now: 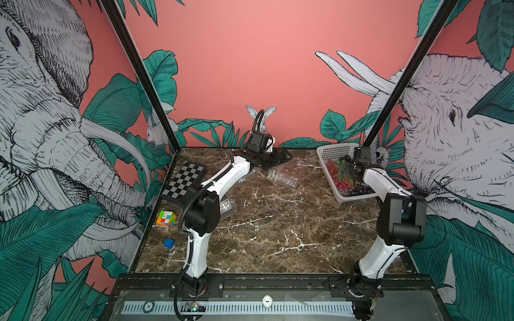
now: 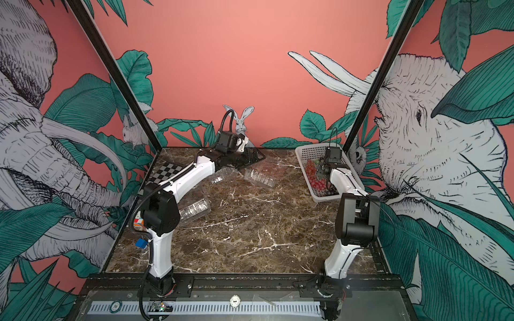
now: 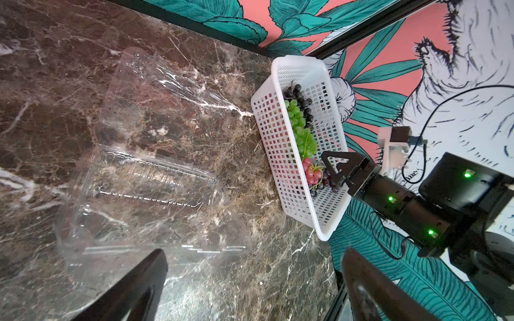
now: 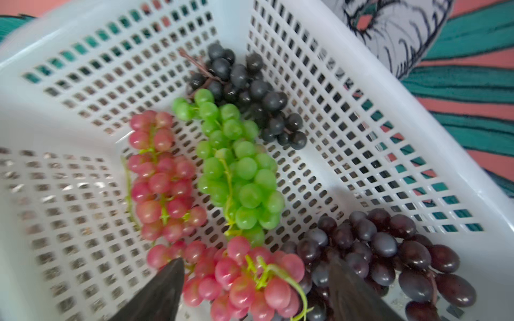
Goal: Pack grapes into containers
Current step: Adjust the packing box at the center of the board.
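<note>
Grapes (image 4: 239, 178) in the basket (image 1: 331, 151), right of the containers (image 2: 260, 178)

right gripper (image 4: 255, 262) fingers cut off by the lower edge of the blurred right wrist view, red bunch (image 4: 236, 275) between them running out of frame, contact with it unclear, left gripper (image 3: 254, 250) fingertips likewise cropped, colour cube (image 2: 139, 223) mostly behind the left arm (image 2: 161, 211), one clear container (image 2: 194, 210) partly hidden by its elbow

Desk (image 1: 278, 236): brown veined marble.
Far right: white basket (image 1: 333, 151).
Far middle: clear containers (image 1: 282, 178).
Left: checkerboard (image 1: 185, 178), colour cube (image 1: 166, 219), blue block (image 1: 169, 243).

Robot lab — black-framed booth (image 1: 133, 58), marble tabletop (image 1: 278, 236)
</note>
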You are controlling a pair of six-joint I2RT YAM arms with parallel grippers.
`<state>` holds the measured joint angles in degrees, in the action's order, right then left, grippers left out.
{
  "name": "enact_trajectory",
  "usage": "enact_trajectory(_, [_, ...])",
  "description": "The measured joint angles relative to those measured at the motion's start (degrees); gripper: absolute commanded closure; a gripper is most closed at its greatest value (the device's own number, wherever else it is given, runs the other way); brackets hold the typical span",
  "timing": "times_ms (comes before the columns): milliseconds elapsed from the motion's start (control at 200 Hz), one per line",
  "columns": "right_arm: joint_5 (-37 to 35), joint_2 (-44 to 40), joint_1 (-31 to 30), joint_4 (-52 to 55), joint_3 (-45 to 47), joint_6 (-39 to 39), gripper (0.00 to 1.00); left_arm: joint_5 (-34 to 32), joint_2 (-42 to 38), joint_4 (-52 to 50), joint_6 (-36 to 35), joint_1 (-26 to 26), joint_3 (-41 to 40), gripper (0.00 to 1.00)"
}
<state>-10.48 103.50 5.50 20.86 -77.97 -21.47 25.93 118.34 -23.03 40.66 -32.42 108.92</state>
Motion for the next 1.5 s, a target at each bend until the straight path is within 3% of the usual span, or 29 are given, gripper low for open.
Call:
enact_trajectory(80, [0.9,1.5,1.0,0.0,-0.1,-0.5,0.31,0.2,2.2,0.1,0.0,0.0,1.2,0.01])
enact_trajectory(305, [3.7,4.8,1.8,-0.2,-0.9,-1.4,0.61,1.3,6.9,-0.5,0.3,-0.1,1.6,0.0])
enact_trajectory(465, [5.0,5.6,1.9,-1.0,-1.8,-2.0,0.71,1.6,7.0,-0.4,0.5,-0.4,1.2,0.0])
enact_trajectory(745, [5.5,5.6,1.9,-1.4,-1.8,-2.3,1.0,2.1,6.4,0.9,2.1,-1.9,-5.3,0.0])
enact_trajectory(1075, [7.1,4.3,1.9,-2.5,-0.5,-2.6,1.0,2.1,3.1,3.7,4.6,-4.7,-11.7,0.01])
enact_trajectory(1500, [12.3,-8.3,-0.6,-8.3,9.8,-5.4,1.0,2.2,0.8,8.0,8.2,-7.1,-13.6,0.01])
